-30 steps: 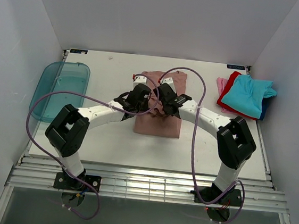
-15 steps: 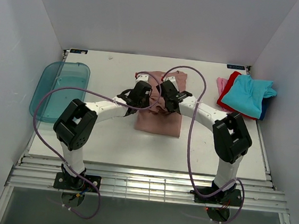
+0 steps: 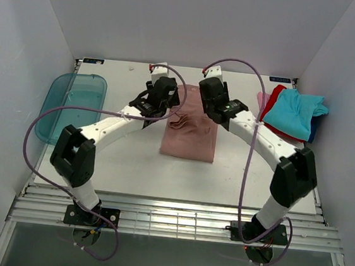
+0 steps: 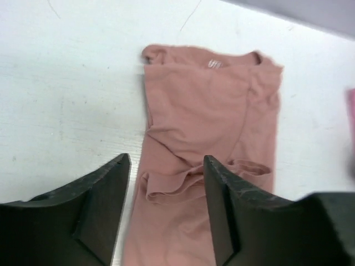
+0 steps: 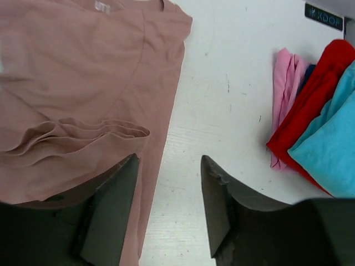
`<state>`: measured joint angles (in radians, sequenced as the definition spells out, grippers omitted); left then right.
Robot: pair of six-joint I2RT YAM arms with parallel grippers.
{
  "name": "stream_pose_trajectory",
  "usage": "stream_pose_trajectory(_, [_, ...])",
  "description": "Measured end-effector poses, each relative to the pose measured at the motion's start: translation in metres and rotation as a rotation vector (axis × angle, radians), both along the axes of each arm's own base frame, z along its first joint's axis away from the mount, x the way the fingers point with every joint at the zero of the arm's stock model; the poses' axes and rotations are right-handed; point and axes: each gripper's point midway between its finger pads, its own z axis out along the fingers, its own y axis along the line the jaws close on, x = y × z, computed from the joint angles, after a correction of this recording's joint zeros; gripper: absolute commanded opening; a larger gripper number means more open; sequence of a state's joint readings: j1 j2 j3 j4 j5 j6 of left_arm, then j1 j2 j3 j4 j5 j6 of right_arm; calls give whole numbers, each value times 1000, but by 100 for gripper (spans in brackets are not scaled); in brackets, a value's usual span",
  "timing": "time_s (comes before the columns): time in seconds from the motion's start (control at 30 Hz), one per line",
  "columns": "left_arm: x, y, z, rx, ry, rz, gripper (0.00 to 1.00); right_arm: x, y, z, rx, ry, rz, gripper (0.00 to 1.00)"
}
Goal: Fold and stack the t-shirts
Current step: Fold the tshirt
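Observation:
A dusty-pink t-shirt [image 3: 190,133] lies folded into a long strip at the table's middle, collar toward the back, with a rumpled hem [image 4: 183,185] bunched across its middle. My left gripper [image 3: 166,100] hovers open above its left side, nothing between the fingers; in the left wrist view the left gripper [image 4: 166,160] frames the hem. My right gripper [image 3: 211,105] hangs open over the shirt's right edge, also empty, and the right gripper [image 5: 169,159] has bare table below it. A pile of t-shirts sits at back right: turquoise [image 3: 296,112] on top, over red [image 3: 273,108], pink [image 3: 262,104] and dark blue [image 3: 315,130].
A translucent teal tray [image 3: 72,106] rests at the table's left edge. White walls close in on the left, back and right. The pile's pink tee [image 5: 285,88] and red tee [image 5: 316,100] lie a short way right of the right gripper.
Both grippers let go of the pink shirt, opened, and lifted away toward the back of the table. The carried hem now lies bunched across the shirt's middle.

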<state>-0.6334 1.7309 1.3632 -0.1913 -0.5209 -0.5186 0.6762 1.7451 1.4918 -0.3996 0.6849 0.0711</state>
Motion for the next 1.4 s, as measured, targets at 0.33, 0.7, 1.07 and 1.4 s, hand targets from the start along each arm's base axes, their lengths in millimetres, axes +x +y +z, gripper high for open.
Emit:
stream_pose_trajectory(0.33, [-91,-44,-45,-141,126,-200,0,-41,48,-17,286,110,246,8])
stream_pose_trajectory(0.7, [-135,-66,-147,-71,360,-286,0,-61,91,-110,354,400,356,8])
stream_pose_trajectory(1.07, [-147,-56,-168,-74,385,-267,0,-52,118,-133,404,452,410,8])
stream_pose_trajectory(1.4, [-172,-58,-171,-102,371,-291,0,-25,137,-162,389,472,403,8])
